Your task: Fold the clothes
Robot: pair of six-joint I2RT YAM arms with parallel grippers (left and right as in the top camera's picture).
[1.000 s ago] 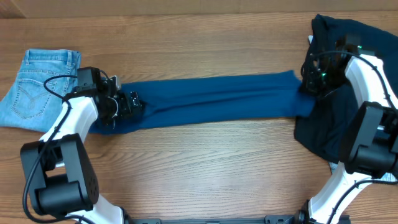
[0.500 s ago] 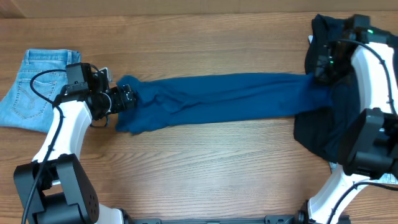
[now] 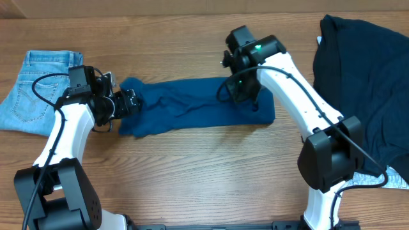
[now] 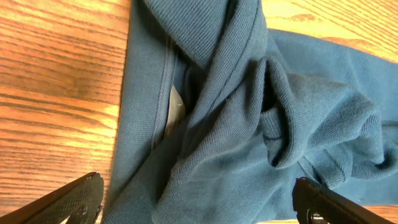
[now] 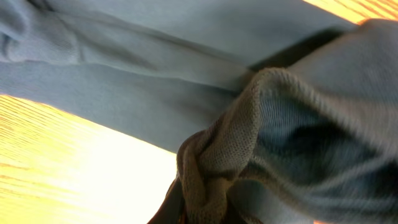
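We see plain mid-blue jersey top [image 3: 185, 112] on wooden surface [image 3: 192, 166], long axis left to right. Right tool [image 3: 241, 94] clamped on bunched cloth over top's right half; right end looks doubled back. Left tool [image 3: 131, 102], jaws wide, gripping nothing, at top's left end. We judge: free left end lies leftward of right tool, along that axis.

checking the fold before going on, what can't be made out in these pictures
- right gripper: overhead, its own wrist covers the jaws; in the right wrist view, the blurred, bunched blue top hides them
- navy garment: overhead, cut by the right edge
- left gripper: left wrist view, bottom edge crops it
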